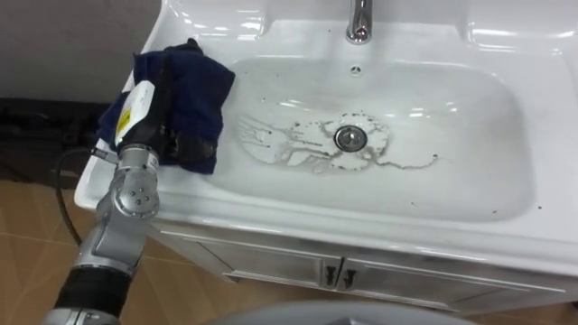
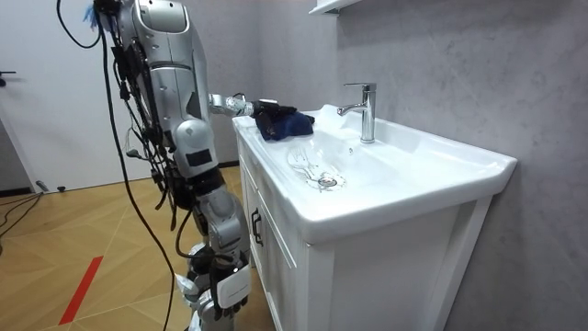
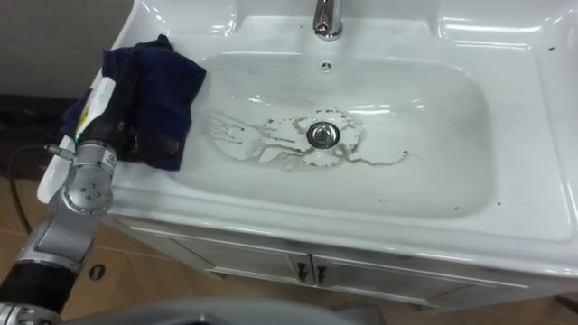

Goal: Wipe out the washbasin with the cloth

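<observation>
The left hand (image 1: 153, 113) reaches in from the lower left and lies at the left end of the basin (image 1: 452, 135), on top of a dark blue cloth (image 1: 203, 86). The cloth is bunched under the hand, so I cannot tell whether the hand grips it or lies flat on it. The cloth sits on the left rim and hangs over the basin's left slope, touching the white surface there.

The basin is white and wide, and its bowl is shallow. A round metal drain (image 1: 350, 137) sits at its middle. Thin brownish stains (image 1: 271, 140) ring the drain and spread to its left and right; the nearest streaks end just right of the cloth, apart from it. A few dark specks dot the near right slope. A small overflow hole (image 1: 355, 69) shows on the far wall, and a chrome tap (image 1: 359, 23) stands on the far rim above it.

Below the near rim is a white cabinet (image 1: 271, 262) with two doors.

In the room view the robot stands upright on a wood floor (image 2: 73, 239) at the cabinet's front, its arm stretched out level to the cloth on the basin's far end. A grey wall (image 2: 459, 64) is behind the tap.
</observation>
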You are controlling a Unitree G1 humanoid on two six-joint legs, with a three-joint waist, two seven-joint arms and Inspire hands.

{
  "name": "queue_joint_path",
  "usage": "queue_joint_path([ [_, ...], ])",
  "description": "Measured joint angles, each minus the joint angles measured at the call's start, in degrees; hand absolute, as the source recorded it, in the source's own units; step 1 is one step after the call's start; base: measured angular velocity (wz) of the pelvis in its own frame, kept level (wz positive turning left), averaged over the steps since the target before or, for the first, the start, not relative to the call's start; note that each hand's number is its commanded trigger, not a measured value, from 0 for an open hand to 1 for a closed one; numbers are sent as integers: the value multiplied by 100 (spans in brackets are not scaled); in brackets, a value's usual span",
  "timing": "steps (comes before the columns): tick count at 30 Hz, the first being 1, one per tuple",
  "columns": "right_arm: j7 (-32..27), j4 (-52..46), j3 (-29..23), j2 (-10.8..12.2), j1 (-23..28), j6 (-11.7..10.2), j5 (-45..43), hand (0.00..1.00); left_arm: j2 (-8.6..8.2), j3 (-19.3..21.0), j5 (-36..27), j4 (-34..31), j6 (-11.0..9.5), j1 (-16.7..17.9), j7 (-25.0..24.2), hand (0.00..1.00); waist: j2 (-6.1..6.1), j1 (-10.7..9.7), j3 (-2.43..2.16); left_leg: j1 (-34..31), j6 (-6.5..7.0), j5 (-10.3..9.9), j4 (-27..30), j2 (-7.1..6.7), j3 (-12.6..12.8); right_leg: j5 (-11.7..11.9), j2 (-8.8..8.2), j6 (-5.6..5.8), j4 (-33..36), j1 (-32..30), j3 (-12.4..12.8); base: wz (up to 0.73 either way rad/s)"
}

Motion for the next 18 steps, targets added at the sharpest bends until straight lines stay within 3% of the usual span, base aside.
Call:
queue_joint_path([
  [6, -3, -18, -67, 4, 4, 204, -269, 0, -51, 57, 584, 402, 27, -96, -32, 0, -44, 31, -39, 82, -56, 19, -63, 20, 145, 3, 36, -14, -2, 12, 10, -14],
  [10, 0, -26, -291, 8, -9, 389, -524, 0, -179, 142, 844, 784, 67, -239, -66, 0, -67, 95, -77, 155, -88, 42, -81, 32, 237, -29, 46, -108, -21, 37, 81, -14],
  [12, 0, -79, -292, 8, -14, 449, -592, 0, -225, 156, 898, 849, 140, -241, -99, 64, -64, 91, -105, 193, -101, 52, -96, 42, 274, -45, 49, -130, -25, 45, 100, -10],
  [13, 1, -141, -292, 8, -17, 516, -634, 0, -236, 156, 923, 862, 174, -244, -123, 73, -63, 92, -111, 197, -108, 57, -96, 49, 285, -50, 51, -138, -19, 39, 105, -5],
  [14, 1, -220, -293, 8, -16, 564, -694, 0, -252, 157, 975, 862, 233, -266, -155, 100, -62, 92, -111, 198, -113, 63, -96, 55, 290, -51, 55, -139, -13, 34, 107, -4],
  [18, 2, -278, -409, 8, -90, 652, -793, 0, -279, 223, 1026, 865, 357, -327, -238, 100, -60, 106, -116, 260, -135, 91, -164, 65, 328, -59, 68, -154, 6, 38, 162, -6],
])
